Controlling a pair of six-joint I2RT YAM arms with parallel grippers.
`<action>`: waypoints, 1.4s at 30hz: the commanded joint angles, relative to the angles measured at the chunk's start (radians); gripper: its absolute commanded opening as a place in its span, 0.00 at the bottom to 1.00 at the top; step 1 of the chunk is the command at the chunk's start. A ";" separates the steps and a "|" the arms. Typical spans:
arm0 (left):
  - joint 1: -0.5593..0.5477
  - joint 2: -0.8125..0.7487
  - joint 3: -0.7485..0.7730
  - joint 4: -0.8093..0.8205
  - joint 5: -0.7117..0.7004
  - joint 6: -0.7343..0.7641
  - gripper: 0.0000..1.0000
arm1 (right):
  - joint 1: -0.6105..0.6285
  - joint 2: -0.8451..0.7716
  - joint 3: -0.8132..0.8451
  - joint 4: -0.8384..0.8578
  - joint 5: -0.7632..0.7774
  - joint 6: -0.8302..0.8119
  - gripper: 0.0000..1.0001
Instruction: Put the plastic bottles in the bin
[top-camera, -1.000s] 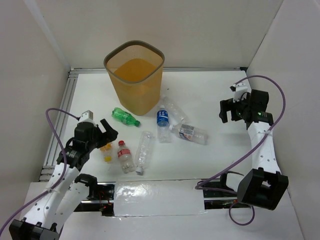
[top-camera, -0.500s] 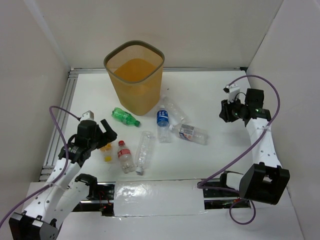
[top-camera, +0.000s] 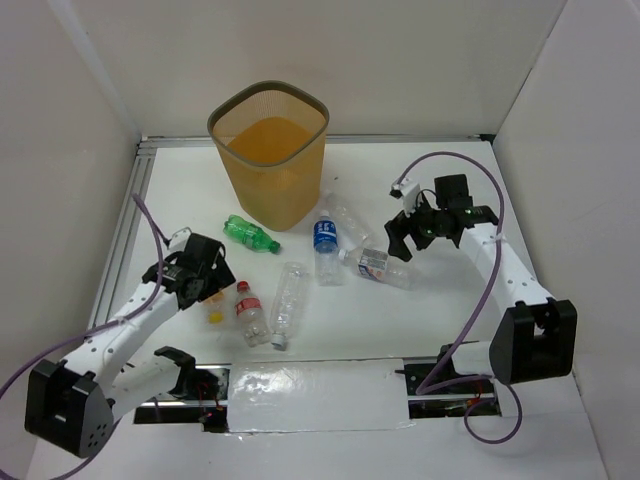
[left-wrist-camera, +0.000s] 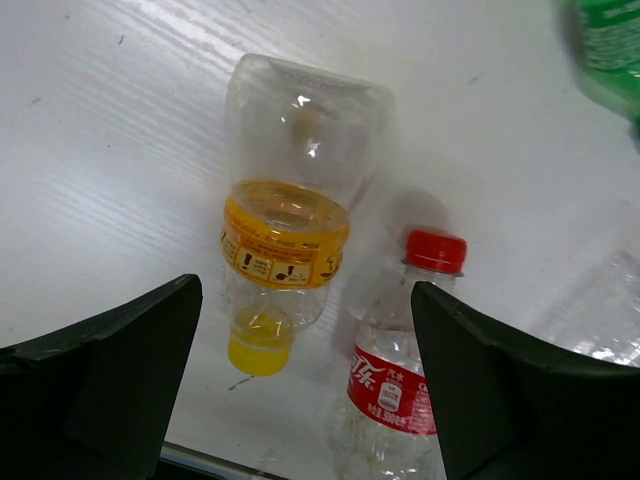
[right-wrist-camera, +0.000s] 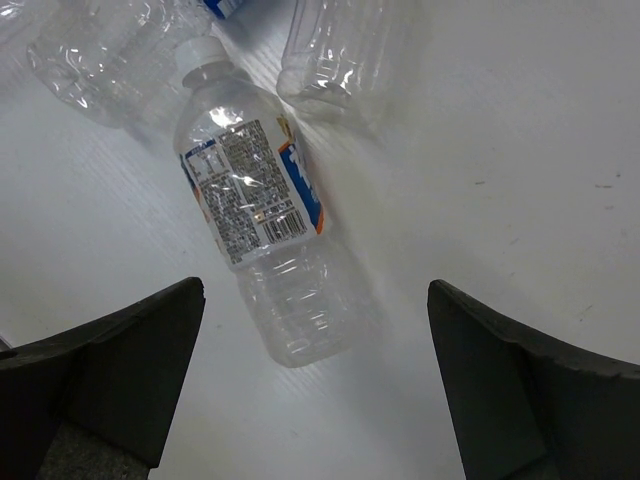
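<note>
The orange bin (top-camera: 268, 150) stands at the back centre. Bottles lie in front of it: green (top-camera: 250, 234), blue-labelled (top-camera: 325, 243), a clear one with a white-and-blue label (top-camera: 380, 266), plain clear (top-camera: 288, 300), red-capped (top-camera: 250, 312), tiny yellow (top-camera: 213, 305). My left gripper (top-camera: 208, 280) is open and empty, low over the yellow bottle (left-wrist-camera: 285, 240), with the red-capped bottle (left-wrist-camera: 405, 400) beside it. My right gripper (top-camera: 403, 238) is open and empty, hovering over the labelled clear bottle (right-wrist-camera: 255, 210).
Another plain clear bottle (top-camera: 350, 218) lies to the right of the bin base. White walls enclose the table on the left, back and right. A metal rail (top-camera: 118, 250) runs along the left edge. Purple cables loop off both arms.
My left gripper has reached forward and down over the yellow and red-capped bottles. My right arm has swung left from the right wall to above the labelled clear bottle. No bottle has moved.
</note>
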 joint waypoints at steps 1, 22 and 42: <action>-0.028 0.066 0.015 -0.024 -0.106 -0.077 0.99 | 0.029 -0.005 0.023 0.053 0.001 0.022 0.99; -0.123 0.019 0.082 -0.036 -0.192 -0.125 0.22 | 0.267 0.078 -0.034 -0.026 0.066 -0.190 0.99; -0.143 0.409 0.997 0.459 0.054 0.367 0.25 | 0.342 0.221 -0.157 0.234 0.372 -0.032 0.95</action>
